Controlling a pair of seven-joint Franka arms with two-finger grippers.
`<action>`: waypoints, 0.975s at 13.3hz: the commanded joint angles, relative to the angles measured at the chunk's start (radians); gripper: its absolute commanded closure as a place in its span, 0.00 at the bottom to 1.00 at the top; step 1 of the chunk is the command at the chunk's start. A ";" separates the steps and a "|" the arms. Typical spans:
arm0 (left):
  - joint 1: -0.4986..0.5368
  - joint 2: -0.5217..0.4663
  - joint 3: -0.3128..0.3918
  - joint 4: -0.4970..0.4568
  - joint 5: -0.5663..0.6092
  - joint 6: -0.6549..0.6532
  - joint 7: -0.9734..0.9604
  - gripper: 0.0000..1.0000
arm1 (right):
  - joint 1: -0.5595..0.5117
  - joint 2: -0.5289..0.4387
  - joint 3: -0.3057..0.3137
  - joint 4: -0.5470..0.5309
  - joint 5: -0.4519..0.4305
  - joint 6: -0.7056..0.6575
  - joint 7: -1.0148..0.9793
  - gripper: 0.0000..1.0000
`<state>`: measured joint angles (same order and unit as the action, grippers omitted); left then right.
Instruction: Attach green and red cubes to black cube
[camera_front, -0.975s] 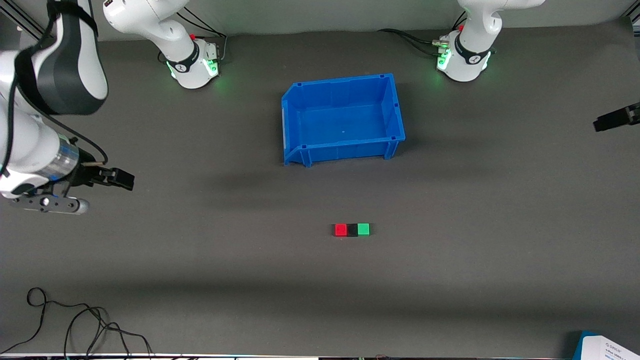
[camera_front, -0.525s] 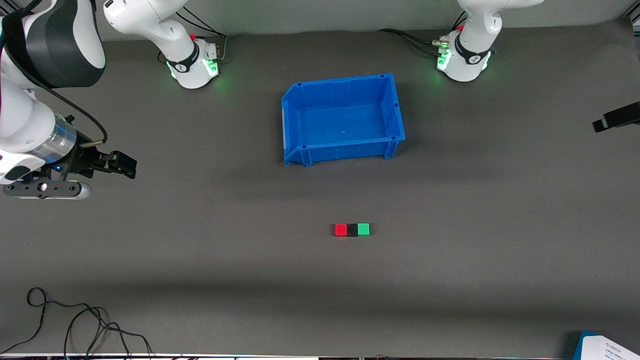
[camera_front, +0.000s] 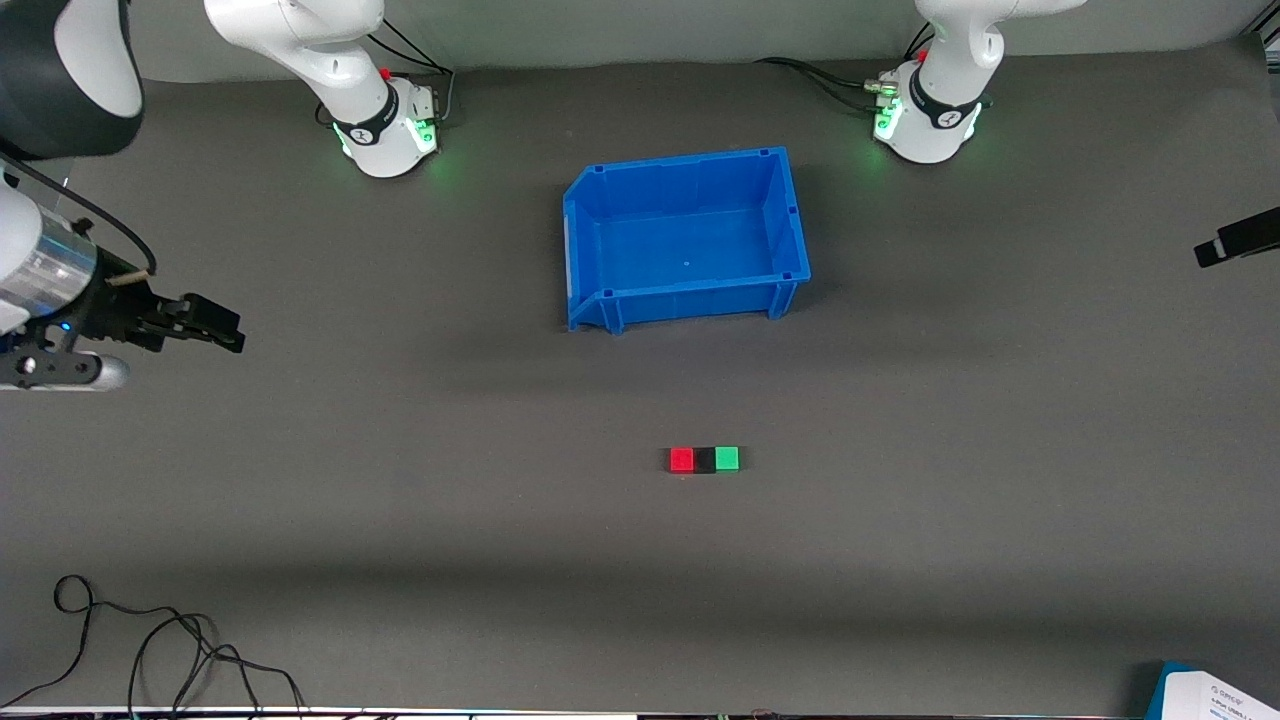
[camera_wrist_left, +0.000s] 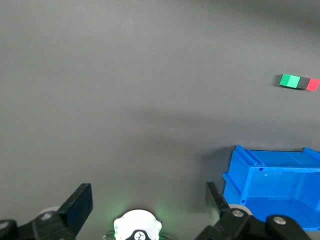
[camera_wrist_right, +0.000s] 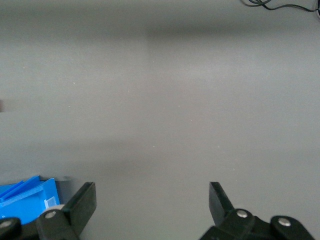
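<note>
- The right gripper (camera_front: 215, 335) hangs over bare mat at the left edge of the front frame, its jaws spread wide with nothing between them; its wrist view shows both fingers apart over plain grey.
- The left gripper (camera_front: 1235, 238) pokes in at the right edge of the front frame, over the mat, also spread wide and empty, as its wrist view shows.
- Low of centre in the front frame, the red cube (camera_front: 681, 459), black cube (camera_front: 704, 460) and green cube (camera_front: 727, 458) sit in one row, touching, the black one in the middle. The joining looks done.
- Judged by look: small, light, rigid blocks with smooth faces. The row may come apart if pulled or knocked at one end.
- To lift it, I would pinch the black middle block across its two free sides, or squeeze the row end to end.
- The grey mat (camera_front: 900, 560) is flat and matte, probably grippy, with plenty of room around the row.
- An empty blue bin (camera_front: 686, 300) stands above the row in the frame, well apart. A black cable (camera_front: 150, 650) lies in the lower left corner.
</note>
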<state>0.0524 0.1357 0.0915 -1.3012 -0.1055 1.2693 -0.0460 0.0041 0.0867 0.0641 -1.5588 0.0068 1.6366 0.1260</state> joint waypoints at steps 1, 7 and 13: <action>-0.035 0.016 -0.001 0.022 0.027 -0.001 0.018 0.00 | -0.111 -0.062 0.118 -0.070 0.005 0.026 0.014 0.00; -0.149 0.012 0.001 -0.013 0.127 0.022 0.006 0.00 | -0.121 -0.082 0.157 -0.075 -0.004 0.002 0.029 0.00; -0.177 -0.199 -0.036 -0.322 0.148 0.301 0.012 0.00 | -0.032 -0.076 0.065 -0.073 -0.004 0.002 0.078 0.00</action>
<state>-0.1217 0.0541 0.0713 -1.4630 0.0258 1.4889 -0.0451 -0.0436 0.0279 0.1514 -1.6143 0.0059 1.6361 0.1844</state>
